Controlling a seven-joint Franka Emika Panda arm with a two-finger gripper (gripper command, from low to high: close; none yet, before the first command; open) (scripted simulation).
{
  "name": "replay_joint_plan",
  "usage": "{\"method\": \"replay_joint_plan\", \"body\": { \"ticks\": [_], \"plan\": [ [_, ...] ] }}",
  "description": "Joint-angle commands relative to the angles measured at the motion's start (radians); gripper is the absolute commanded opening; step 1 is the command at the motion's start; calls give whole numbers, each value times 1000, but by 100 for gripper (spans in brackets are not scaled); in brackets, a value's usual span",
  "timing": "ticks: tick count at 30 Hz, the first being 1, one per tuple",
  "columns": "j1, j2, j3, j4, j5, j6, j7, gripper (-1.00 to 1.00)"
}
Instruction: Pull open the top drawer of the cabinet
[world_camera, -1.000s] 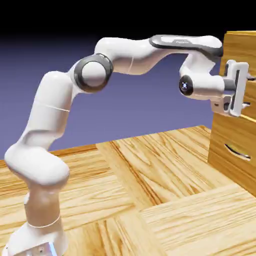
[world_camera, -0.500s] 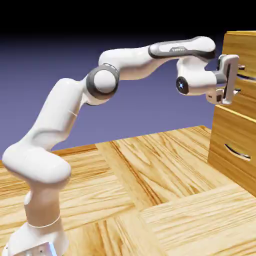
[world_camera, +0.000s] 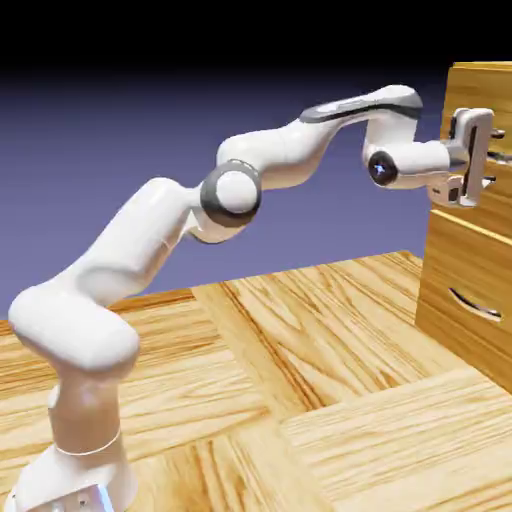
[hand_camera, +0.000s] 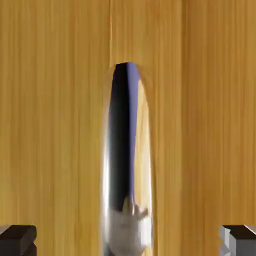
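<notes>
Top drawer (hand_camera: 55, 125) shows its silver handle (hand_camera: 127, 165) between wide-open jaws.

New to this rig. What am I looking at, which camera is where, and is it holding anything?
The machine is a white robot arm ending in a two-finger gripper. All of it is computer-rendered.

The exterior view comes from a fixed camera off to the side. It shows the arm reaching over a wood-patterned floor to a wooden cabinet at the right edge. The lower drawer's handle is in plain sight.

The hand view looks out along the gripper. The shiny upright bar is a handle, seen close up against the wood. The dark blocks in the bottom corners are the fingertips, wide apart, one on each side of the bar.

Nothing is held: both fingertips stand clear of the handle.
</notes>
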Motion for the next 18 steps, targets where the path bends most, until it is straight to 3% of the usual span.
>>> {"method": "replay_joint_plan", "body": {
  "ticks": [1, 7, 18],
  "plan": [
    [0, 0, 0, 0, 0, 0, 0, -100],
    [83, -53, -104, -117, 217, -46, -173, -100],
    [379, -205, -366, -514, 515, -187, -443, -100]
  ]
}}
